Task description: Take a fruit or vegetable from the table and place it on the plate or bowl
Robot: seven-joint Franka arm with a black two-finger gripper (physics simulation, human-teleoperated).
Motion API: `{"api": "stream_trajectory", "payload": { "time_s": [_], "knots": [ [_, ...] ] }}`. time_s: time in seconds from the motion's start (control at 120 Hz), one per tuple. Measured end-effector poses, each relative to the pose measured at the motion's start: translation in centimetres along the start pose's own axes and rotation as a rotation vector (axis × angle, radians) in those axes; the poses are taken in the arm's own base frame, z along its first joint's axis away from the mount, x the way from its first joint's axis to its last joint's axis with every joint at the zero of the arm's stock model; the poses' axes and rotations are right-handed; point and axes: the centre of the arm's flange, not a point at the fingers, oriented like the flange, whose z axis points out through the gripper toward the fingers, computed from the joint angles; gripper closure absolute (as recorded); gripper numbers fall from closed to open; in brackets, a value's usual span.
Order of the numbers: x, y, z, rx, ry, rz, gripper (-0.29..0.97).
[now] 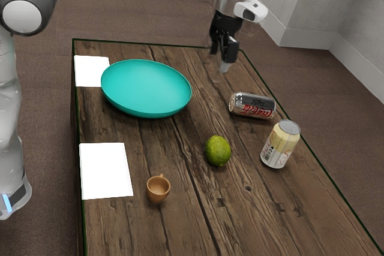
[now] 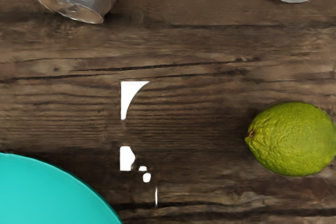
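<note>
Lime (image 1: 218, 150) is the only fruit on the desk (image 1: 240, 208), so that's the pick. It sits well apart from the fingers (image 1: 230, 49), which hang over the far edge, look apart and hold nothing. The reach goes down toward the near side, past the tipped-over cola can (image 1: 252, 105). It's roundish, with its long axis only slight. The teal bowl (image 1: 146, 87) is near. Rough wood planks mean it shouldn't roll much, I'd guess. Brown carpet (image 1: 180, 4) all around.
</note>
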Motion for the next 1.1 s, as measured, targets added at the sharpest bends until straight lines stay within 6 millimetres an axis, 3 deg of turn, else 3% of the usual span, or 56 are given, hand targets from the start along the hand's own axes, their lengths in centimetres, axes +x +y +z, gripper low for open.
{"api": "stream_trajectory", "payload": {
  "time_s": [0.033,0.067,0.2,0.325,0.392,0.433,0.5,0.558,0.658,0.883,1.025,1.1],
  "knots": [
    [0.2,0.0,-4.2,0.001,0.077,0.000,0.00],
    [0.0,0.0,-6.4,0.001,0.116,-0.002,0.00],
    [-0.5,-1.0,-8.9,0.001,0.140,-0.020,0.00],
    [-4.9,-3.1,-19.8,0.015,0.324,-0.083,0.00],
    [-6.5,-4.2,-21.8,0.005,0.344,-0.145,0.00],
    [-6.0,-5.1,-20.7,0.004,0.306,-0.199,0.00],
    [-2.4,-6.0,-16.0,0.004,0.199,-0.276,0.00],
    [1.2,-4.6,-11.4,-0.019,0.116,-0.303,0.00],
    [5.3,-2.4,-5.5,-0.036,0.024,-0.372,0.00],
    [9.1,-2.9,0.9,-0.036,-0.036,-0.645,0.00],
    [9.9,3.6,1.9,-0.038,-0.028,-0.683,0.00],
    [10.0,5.9,2.4,-0.038,-0.028,-0.715,0.00]
  ]
}}
